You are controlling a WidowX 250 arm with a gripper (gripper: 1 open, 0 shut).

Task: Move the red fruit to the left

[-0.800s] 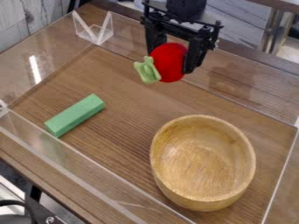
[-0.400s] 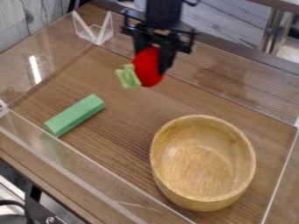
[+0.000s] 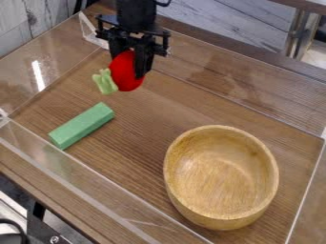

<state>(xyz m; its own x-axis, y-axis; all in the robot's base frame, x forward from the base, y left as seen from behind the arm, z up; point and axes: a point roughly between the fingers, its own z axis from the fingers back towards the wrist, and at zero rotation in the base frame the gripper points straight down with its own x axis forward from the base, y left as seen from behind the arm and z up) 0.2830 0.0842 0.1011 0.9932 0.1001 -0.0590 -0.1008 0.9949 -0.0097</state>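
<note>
Gripper [image 3: 130,65], black, pointing down in the upper left of the frame, clenched on the red fruit [image 3: 124,71]; fruit matte, rounded, its pale green leafy cap [image 3: 103,82] jutting toward frame left; whether it clears the tabletop cannot be told. Green block [image 3: 82,125], flat and rectangular, lies at left centre, apart from the fruit and below it in the frame. Wooden bowl [image 3: 222,175], round, light-grained, sits at lower right, well apart from both. Wooden tabletop [image 3: 216,95], dark, with streaked grain; open board between fruit, block and bowl. Clear plastic walls [image 3: 51,48] rim the surface, the left one near the gripper; no writing legible.
</note>
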